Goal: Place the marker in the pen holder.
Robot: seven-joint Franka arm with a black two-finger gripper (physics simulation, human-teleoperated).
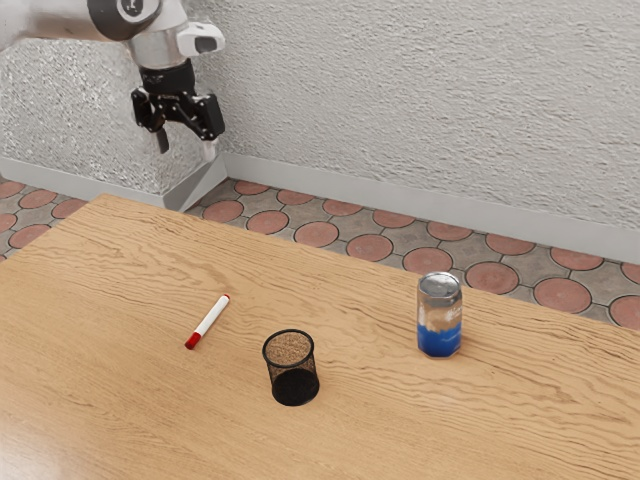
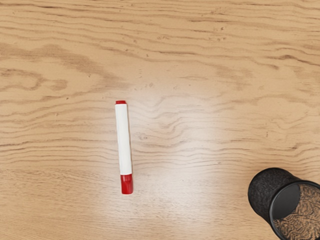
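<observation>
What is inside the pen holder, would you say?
The pen holder has nothing standing in it; its dark base is partly covered by the near mesh wall, so something tiny could escape me.

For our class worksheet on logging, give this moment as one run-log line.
hand open, raised; marker lying on table, outside mesh pen holder; drink can upright

wall (image 1: 420,110): rough, pale | floor (image 1: 462,254): tiled (cheery red discs (image 1: 370,248)) | table (image 1: 120,300): wooden

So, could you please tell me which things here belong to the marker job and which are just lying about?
For the job:
- white marker with red ends
- black mesh pen holder
- my gripper

Just lying about:
- drink can
</observation>
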